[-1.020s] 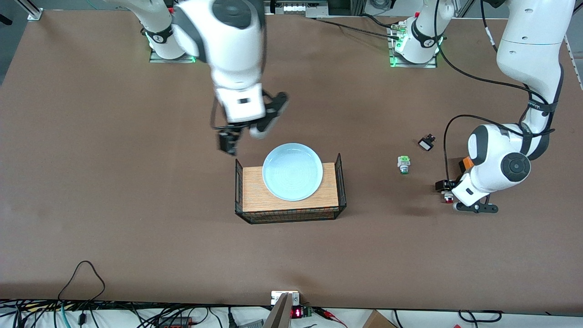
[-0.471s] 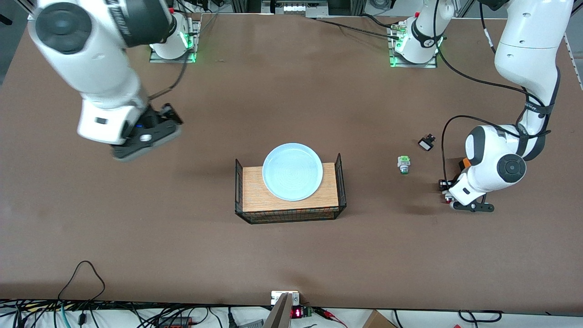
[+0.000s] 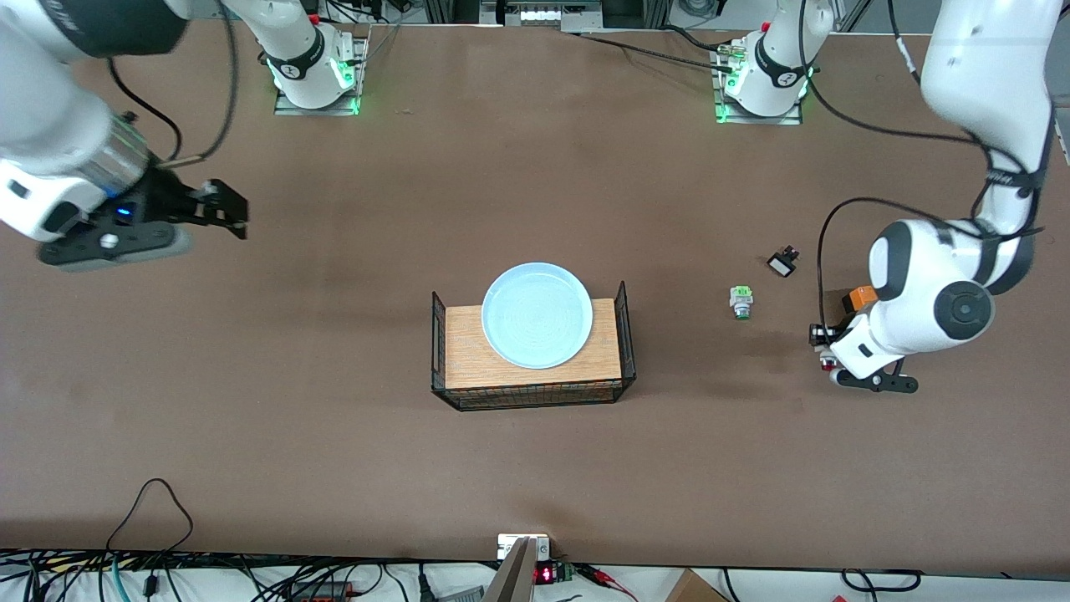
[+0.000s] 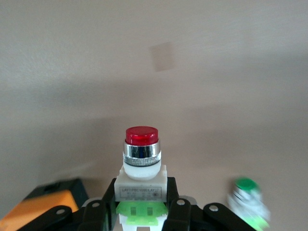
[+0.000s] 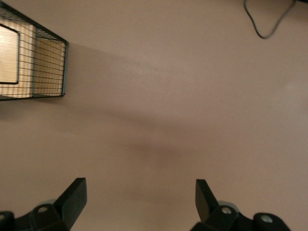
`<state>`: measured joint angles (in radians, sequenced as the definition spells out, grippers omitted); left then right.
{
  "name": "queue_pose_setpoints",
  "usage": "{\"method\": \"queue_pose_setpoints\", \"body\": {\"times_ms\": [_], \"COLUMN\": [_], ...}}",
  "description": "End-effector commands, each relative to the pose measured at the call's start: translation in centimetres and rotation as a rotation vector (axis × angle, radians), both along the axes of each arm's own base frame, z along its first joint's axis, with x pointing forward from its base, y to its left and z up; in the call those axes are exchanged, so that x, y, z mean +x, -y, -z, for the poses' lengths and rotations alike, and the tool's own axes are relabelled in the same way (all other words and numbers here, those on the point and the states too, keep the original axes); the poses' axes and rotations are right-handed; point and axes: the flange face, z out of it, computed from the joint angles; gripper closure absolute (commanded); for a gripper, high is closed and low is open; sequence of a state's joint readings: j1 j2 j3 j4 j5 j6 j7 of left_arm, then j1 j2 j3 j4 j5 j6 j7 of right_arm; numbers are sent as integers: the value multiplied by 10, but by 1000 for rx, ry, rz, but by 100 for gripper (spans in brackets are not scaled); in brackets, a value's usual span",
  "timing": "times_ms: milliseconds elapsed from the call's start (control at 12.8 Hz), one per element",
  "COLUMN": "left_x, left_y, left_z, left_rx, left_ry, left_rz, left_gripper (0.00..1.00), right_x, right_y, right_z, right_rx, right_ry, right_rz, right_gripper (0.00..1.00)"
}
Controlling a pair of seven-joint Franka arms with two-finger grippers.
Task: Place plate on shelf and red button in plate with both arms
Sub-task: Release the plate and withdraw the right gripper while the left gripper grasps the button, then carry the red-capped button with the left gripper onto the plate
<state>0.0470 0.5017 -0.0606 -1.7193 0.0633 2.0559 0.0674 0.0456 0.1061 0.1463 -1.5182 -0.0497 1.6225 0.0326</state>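
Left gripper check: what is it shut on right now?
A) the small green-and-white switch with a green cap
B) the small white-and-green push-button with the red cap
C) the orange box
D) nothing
B: in the left wrist view the left gripper is shut on the green base of the red button, its red cap pointing away from the fingers.
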Motion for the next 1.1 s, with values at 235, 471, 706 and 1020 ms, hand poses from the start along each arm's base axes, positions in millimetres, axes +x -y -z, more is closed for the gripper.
{"method": "queue_pose_setpoints", "body": {"times_ms": [235,471,706,1020], "left_x": [12,-7,-26,-27], "left_y": [108,227,342,427], "left_z": [-170,-208,-215,-177], "left_rx": [-140,-134,-155,-259], "left_ry": [-61,1,61,185], "left_rz": [78,57,-27,-121], "left_gripper": [86,87,87,87], "right_x": [-58,-67,-69,-65], "right_y": [56,58,57,73], "right_z": [-3,22,9,-16], "right_rx": [68,65,66,75], "right_ry": [66,88,105,124], "right_rz": [150,155,149,168], "right_gripper": [0,0,0,0]}}
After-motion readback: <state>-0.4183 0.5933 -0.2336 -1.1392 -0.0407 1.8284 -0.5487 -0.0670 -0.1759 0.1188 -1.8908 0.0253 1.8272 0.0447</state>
